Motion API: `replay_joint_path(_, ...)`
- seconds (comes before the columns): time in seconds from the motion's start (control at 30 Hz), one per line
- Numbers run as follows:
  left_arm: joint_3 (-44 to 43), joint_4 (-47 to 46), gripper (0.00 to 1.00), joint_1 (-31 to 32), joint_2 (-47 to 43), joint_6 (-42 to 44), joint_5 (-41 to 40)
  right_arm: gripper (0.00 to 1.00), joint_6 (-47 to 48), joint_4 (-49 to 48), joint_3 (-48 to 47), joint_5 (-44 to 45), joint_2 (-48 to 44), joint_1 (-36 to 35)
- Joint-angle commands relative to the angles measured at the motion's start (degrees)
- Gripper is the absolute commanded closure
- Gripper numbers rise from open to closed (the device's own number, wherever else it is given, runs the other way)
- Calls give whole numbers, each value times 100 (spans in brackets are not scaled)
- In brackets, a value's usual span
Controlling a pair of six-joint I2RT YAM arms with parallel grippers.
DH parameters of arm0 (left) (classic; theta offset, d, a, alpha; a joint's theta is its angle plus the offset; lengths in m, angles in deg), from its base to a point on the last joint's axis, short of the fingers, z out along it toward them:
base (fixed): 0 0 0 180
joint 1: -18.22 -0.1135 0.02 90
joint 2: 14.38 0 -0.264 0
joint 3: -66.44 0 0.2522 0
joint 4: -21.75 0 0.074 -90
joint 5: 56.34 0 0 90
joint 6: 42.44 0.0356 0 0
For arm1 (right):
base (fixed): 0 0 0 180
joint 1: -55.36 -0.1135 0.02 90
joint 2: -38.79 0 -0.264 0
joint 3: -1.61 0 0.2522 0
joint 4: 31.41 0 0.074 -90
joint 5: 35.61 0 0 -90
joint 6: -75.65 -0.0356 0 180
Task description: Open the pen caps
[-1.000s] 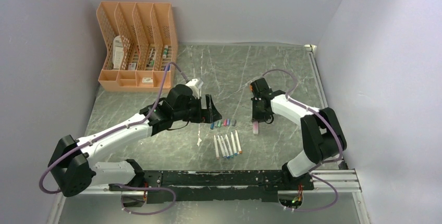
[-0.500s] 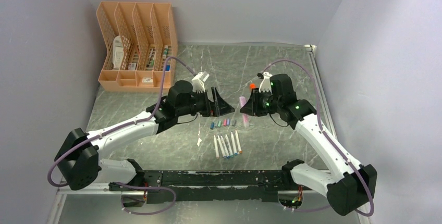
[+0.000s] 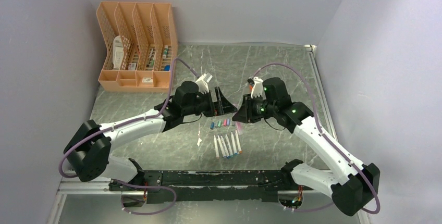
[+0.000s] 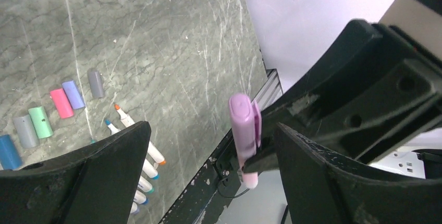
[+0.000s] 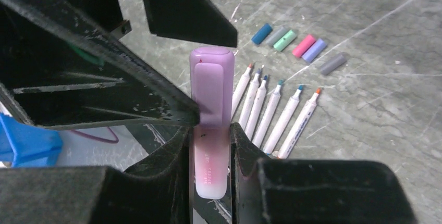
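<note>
My right gripper [image 5: 211,133] is shut on the pink barrel of a highlighter [image 5: 211,166] and holds it above the table. The highlighter's pale purple cap [image 5: 211,86] points towards my left gripper [image 4: 211,127]. The left gripper is open, its jaws on either side of the cap [image 4: 243,125] without touching it. In the top view the two grippers meet tip to tip, the left gripper [image 3: 223,105] against the right gripper [image 3: 240,115]. Several loose pen caps [image 3: 222,123] lie in a row on the table, blue, grey, teal, pink and purple [image 5: 304,45].
Several uncapped white pens [image 3: 228,145] lie side by side in front of the cap row, also in the right wrist view [image 5: 276,114]. A small white piece [image 3: 199,141] lies to their left. An orange file organizer [image 3: 136,47] stands at the back left. Walls close in both sides.
My right gripper has lifted the highlighter off the table and swung it left and up to the left gripper. The left gripper has moved right, its open jaws now around the cap.
</note>
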Motion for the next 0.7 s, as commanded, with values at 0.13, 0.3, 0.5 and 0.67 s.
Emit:
replay_joint_path(0.13,-214,-293,4,42,45,-159,-218,99,-163,-80,-133,475,144,-564)
replay_joint_path(0.3,-298,-190,29,49,111,-156,-157,99,-273,-129,-156,687,214,-646)
replay_joint_path(0.5,-411,79,36,117,193,-84,-179,100,-384,-212,-233,762,346,-646)
replay_joint_path(0.67,-442,169,36,240,251,-59,-240,100,-435,-282,-294,791,469,-654)
